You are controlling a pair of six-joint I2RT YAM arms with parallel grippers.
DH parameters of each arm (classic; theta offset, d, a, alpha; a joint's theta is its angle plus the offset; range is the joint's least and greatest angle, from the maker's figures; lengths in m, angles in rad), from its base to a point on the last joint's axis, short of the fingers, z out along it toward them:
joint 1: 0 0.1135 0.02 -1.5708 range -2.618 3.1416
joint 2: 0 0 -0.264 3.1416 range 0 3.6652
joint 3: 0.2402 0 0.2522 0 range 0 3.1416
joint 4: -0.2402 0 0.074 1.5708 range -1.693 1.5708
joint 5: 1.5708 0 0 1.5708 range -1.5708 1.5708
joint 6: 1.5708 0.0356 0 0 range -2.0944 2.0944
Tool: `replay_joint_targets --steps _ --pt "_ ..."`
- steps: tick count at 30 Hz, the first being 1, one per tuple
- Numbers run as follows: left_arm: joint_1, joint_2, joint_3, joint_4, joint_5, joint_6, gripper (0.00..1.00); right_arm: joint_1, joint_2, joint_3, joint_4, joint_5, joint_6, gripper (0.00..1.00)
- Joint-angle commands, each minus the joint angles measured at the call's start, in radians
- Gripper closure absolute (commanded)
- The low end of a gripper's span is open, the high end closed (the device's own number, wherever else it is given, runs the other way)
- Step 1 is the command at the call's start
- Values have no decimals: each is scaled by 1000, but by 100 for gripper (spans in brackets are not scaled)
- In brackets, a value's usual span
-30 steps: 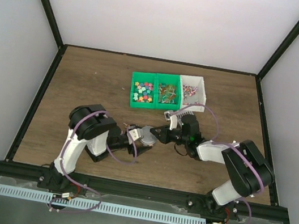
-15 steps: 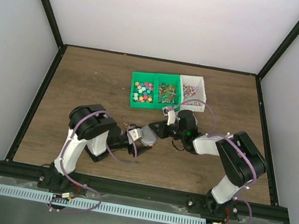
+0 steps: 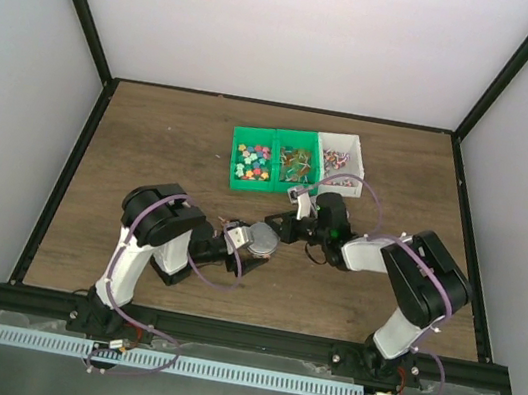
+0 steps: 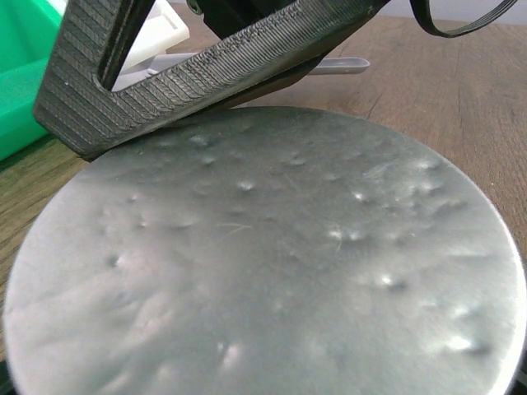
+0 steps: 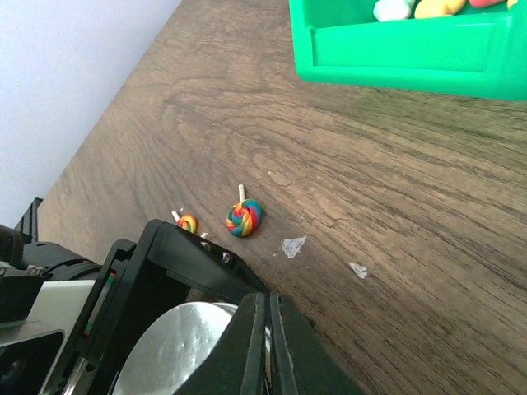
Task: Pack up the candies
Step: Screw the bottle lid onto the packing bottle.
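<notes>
- The left pincer (image 3: pixel 249 240) stands spread wide around a round silver lid (image 4: pixel 263 255) and seems to clasp it by the rim. I judge that it steadies the lid so the other arm can work on it.
- The right pincer (image 5: pixel 263 309) is pressed together, with nothing visible between its fingers. Its tips lie along the lid's far rim, probably to pry or nudge that edge.
- The lid is thin, matt metal, flat and circular. Small dents pock its face, much like a foil seal.
- The right pincer's fingers are black plastic, ribbed in fine printed layers and tapering to a wedge.
- The candies (image 3: pixel 251 163) lie well beyond the right pincer's tips, sorted into a glossy green bin (image 5: pixel 395 58) and a white bin (image 3: pixel 343 138) beside it. None is packed yet, by my reading.
- Two strays lie just ahead of the right pincer, close beside the left one. One is a rainbow swirl lollipop (image 5: pixel 244 217) and the other a smaller lollipop (image 5: pixel 188 222), both on short white sticks.
- Clear wrapper scraps (image 5: pixel 292 245) sit near them on the dark, grained wooden table (image 5: pixel 412 206).
</notes>
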Motion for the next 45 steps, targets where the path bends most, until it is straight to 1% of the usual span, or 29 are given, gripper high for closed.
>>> replay_joint_targets --steps 1,4,12,17,21,31,38,45 --pt "13 114 -48 217 -35 -50 11 3 63 -39 -55 -94 15 97" --pt "16 117 -40 215 -53 -60 11 2 82 -73 -4 -147 39 99" --pt "24 127 -26 216 -106 -78 11 2 84 -176 113 -227 93 99" --pt "30 125 -27 215 -119 -85 11 2 66 -233 161 -231 114 99" --pt "32 123 -27 215 -129 -81 11 5 55 -282 225 -265 144 99" --pt "45 111 -34 215 -131 -75 11 43 -26 -380 295 -250 192 99" --pt "50 101 -40 216 -94 -76 11 42 -93 -419 275 -219 205 99" --pt "54 97 -46 217 -79 -66 11 39 -202 -407 193 -152 193 99"
